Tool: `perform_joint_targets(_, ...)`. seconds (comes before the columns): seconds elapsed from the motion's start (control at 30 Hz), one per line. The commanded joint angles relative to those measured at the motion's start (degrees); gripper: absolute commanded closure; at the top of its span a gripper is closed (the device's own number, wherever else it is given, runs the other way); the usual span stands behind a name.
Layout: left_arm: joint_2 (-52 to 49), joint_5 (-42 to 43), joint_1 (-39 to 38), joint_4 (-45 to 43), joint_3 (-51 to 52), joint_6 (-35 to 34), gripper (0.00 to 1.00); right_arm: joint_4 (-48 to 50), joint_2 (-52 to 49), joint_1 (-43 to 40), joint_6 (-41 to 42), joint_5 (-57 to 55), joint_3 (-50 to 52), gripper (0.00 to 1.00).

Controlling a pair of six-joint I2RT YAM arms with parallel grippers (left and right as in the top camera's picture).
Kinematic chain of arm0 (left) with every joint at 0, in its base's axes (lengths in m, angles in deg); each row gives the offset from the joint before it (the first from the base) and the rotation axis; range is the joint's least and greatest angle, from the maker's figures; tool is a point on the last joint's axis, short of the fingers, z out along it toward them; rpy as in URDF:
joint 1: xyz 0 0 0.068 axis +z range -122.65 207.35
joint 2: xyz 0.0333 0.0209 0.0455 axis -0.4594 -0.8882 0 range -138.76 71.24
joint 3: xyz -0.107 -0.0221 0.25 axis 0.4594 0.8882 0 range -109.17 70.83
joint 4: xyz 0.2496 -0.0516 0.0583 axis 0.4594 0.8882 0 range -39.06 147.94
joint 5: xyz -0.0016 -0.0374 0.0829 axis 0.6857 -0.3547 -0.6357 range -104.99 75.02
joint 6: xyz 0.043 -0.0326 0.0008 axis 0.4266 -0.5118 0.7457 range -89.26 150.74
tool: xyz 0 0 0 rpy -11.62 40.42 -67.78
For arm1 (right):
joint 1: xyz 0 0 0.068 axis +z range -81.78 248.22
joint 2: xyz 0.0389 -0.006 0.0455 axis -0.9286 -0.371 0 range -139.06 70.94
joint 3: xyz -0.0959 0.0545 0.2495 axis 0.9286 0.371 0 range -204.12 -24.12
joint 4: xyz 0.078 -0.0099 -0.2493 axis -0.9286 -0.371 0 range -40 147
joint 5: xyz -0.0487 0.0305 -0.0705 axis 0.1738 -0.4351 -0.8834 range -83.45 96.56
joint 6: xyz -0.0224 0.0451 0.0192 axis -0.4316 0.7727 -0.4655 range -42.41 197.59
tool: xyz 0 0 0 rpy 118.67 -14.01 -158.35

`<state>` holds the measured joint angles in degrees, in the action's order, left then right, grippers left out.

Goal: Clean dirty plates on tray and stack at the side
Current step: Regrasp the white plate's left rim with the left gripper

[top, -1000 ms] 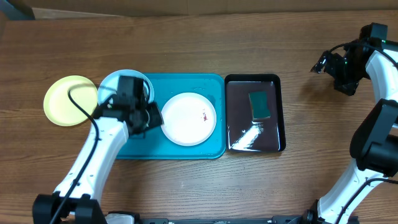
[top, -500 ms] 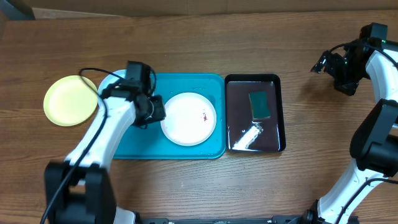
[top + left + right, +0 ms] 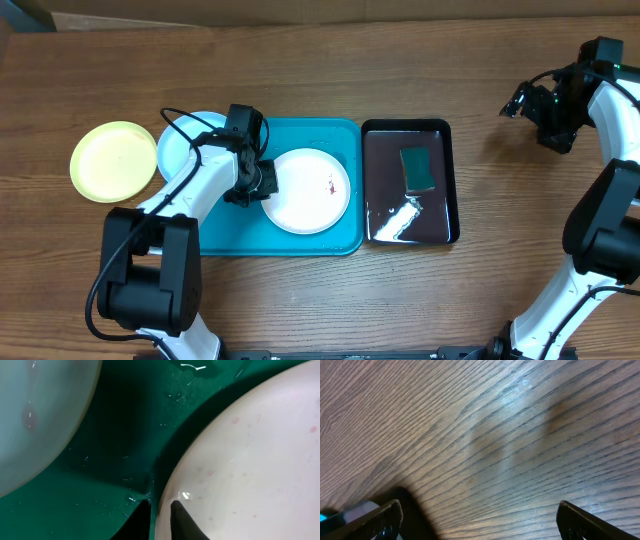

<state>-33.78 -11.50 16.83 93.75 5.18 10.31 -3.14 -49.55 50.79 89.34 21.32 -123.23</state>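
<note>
From overhead, the left pincer (image 3: 262,182) sits at the left rim of the round white plastic plate (image 3: 308,192), which lies on the large teal-blue rectangular plastic tray (image 3: 330,240). The pale blue round plastic plate (image 3: 178,150) overlaps the tray's left corner; the yellow-green round plastic plate (image 3: 112,161) lies just beside it on the wooden tabletop (image 3: 300,60). A green sponge (image 3: 417,168) rests in the glossy black rectangular tray (image 3: 385,185). The right pincer (image 3: 522,102) is well apart

Left wrist: the fingers (image 3: 185,522) are almost together, pinching the white plate's edge, reddish specks on it

Right wrist: fingers (image 3: 387,517) spread wide over bare wood, holding nothing
</note>
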Motion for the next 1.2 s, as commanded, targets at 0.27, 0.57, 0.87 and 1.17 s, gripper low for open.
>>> perform_joint_targets(0.27, -0.98, -2.19, -0.11, 0.02, 0.04, -0.17, 0.96, 0.13, 1.03, 0.04, -0.17, -0.15, -1.14, 0.00)
perform_joint_targets(0.57, -0.98, -3.67, 0.09, 2.34, 0.04, -12.83, 0.96, 0.11, 1.03, 0.04, -0.17, -0.15, -1.14, 0.00)
perform_joint_targets(0.87, -0.98, -4.15, 0.11, 2.14, 0.04, -14.27, 0.96, 0.11, 1.03, 0.04, -0.17, -0.15, -1.14, 0.00)
perform_joint_targets(1.17, -0.98, -4.09, 0.09, 0.76, 0.04, -11.91, 0.96, 0.11, 1.03, 0.04, -0.17, -0.13, -1.14, 0.00)
